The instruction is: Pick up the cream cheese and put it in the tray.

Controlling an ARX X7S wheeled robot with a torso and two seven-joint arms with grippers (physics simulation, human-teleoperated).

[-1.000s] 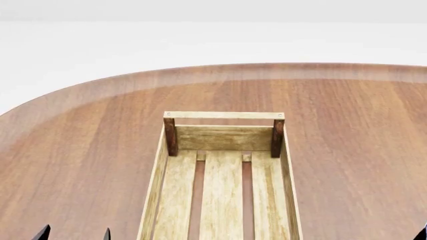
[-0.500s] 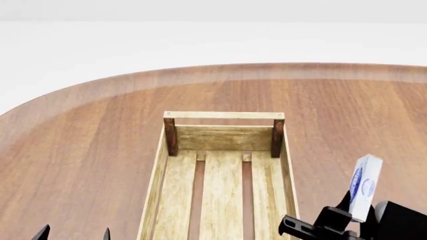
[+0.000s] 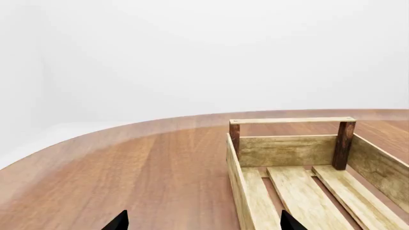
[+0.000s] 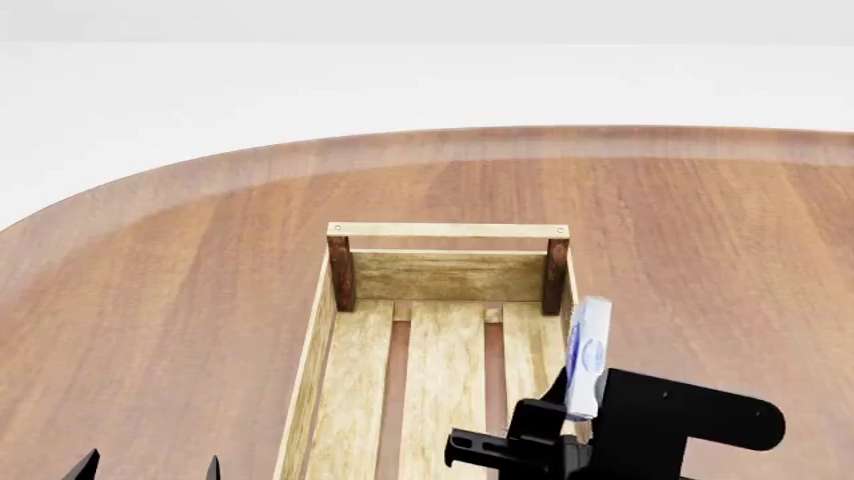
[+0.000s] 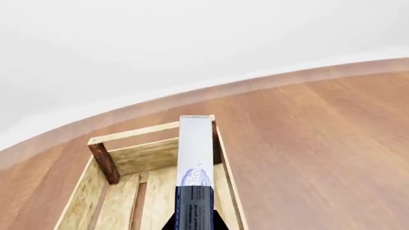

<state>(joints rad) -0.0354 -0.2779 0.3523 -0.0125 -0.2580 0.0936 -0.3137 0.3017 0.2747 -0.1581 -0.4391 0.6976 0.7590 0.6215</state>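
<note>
On the left wrist view, only the two dark tips of the left gripper (image 3: 203, 221) showed, well apart with nothing between them, over the table (image 3: 141, 167) beside the tray (image 3: 300, 148). No box appeared there.

In the head view, the right gripper (image 4: 577, 420) was clamped on the cheese (image 4: 587, 355), holding it on edge, upright, over the tray's right wall (image 4: 571, 330). The left tips sat at the near edge, spread and idle.

From the right wrist view, the cheese (image 5: 195, 153) stood straight out of the jaws, its far end lined up with the tray's far right post (image 5: 216, 143).

To finish well, I judged the arm should shift toward the tray's middle slats, clear of the wall, lower until the box nearly touched wood, then let go; released here, it could catch the wall and tip outside.
</note>
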